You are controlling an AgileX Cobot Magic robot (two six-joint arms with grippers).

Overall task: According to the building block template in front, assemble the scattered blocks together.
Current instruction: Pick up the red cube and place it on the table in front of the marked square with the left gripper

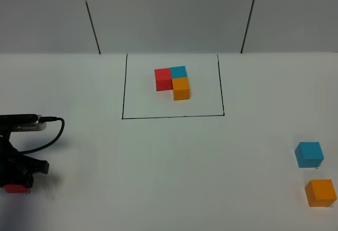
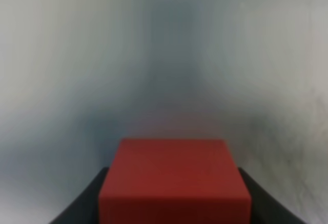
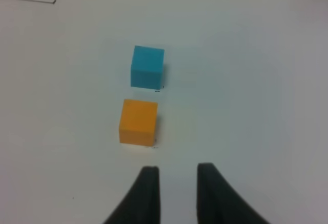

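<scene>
Table [image 1: 158, 178], white and matte, filled the high view, with a pale wall [image 1: 169, 14] behind it. Frame [image 1: 171, 117], a thin black rectangle drawn on the table, lay at the far middle. Inside it, toward its far side, sat the template [image 1: 173, 82]: three joined cubes in an L. Red was on the left, blue touched it on the right, and orange touched the near side of the blue.

Left arm [image 1: 16, 159], dark, entered at the left edge on the near side, with a black cable [image 1: 53, 130] looping off it. Left gripper [image 2: 173, 175] hung low over the table, well apart from the frame. Its two dark fingers [image 2: 84, 203] pressed the opposite sides of the red cube [image 1: 16, 188], clamped on it. Whether the cube rested on the table or hung just above it could not be told.

Blue cube [image 1: 309, 154] and orange cube [image 1: 320, 193] stood loose at the near right, well outside the frame. They were near each other but apart, the blue one farther back and the orange one nearer the front edge.

Right gripper [image 3: 177, 170] showed only in its own wrist view. Its jaws were drawn close with a narrow gap and nothing between them. It hung high above the table, well back from the orange cube, not touching it; the blue cube lay beyond.
</scene>
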